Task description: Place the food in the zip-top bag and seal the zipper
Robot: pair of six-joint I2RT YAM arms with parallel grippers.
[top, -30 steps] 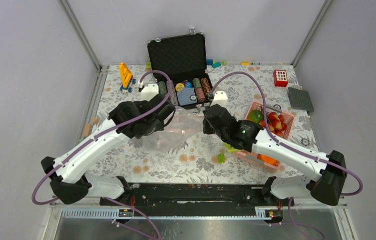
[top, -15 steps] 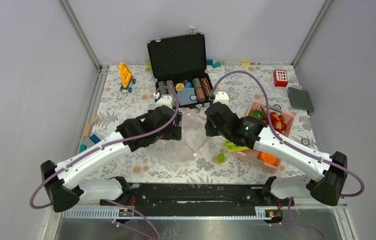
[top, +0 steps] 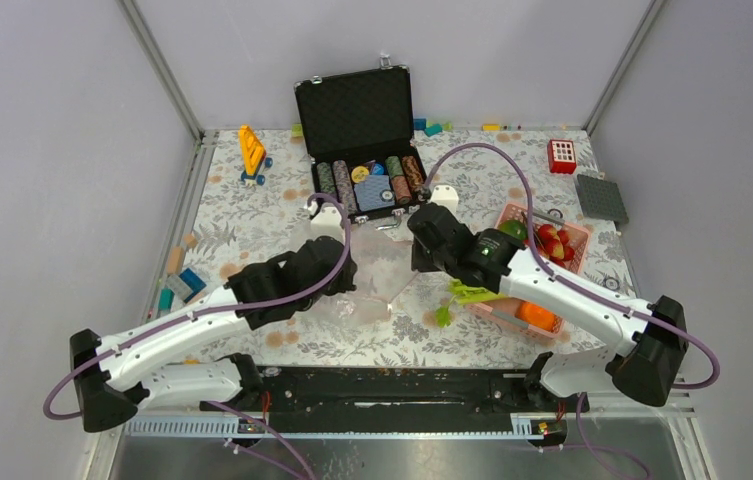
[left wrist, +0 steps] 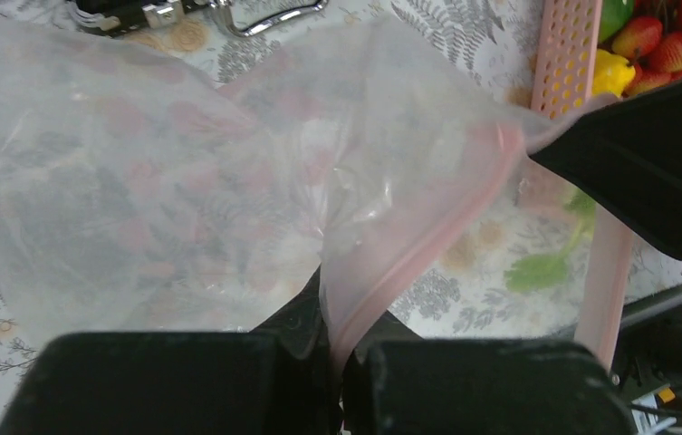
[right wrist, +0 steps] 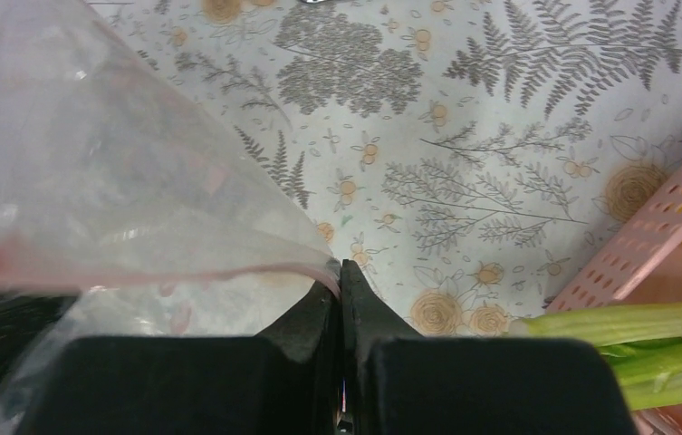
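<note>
Both arms are meeting over the middle of the tabletop, and each is holding one end of the zip-top bag. The left fingers are closing tight on the pink zipper, which is coming out from between them. The right fingers are pinching the opposite corner of the mouth, with the strip ending right at their tips. The zipper's long axis is therefore running straight from one pair of fingers to the other, slanting across the top view, while the bag's clear body is billowing away toward the far side of the tabletop. None of the food is showing inside the bag. It is all lying off to the right in and over the pink basket. The celery stalk is draping over the basket's near rim, just beside the right fingers. The lemon, green round fruit, red pieces and orange are sitting inside. The right arm is plainly the nearer one to the food, and the left is holding the far end of the mouth. With the strip running drawn between the two grips, the mouth is looking narrow rather than gaping. Loading is probably going to call for the right fingers to let go and fetch the celery while the left fingers are anchoring the bag.
</note>
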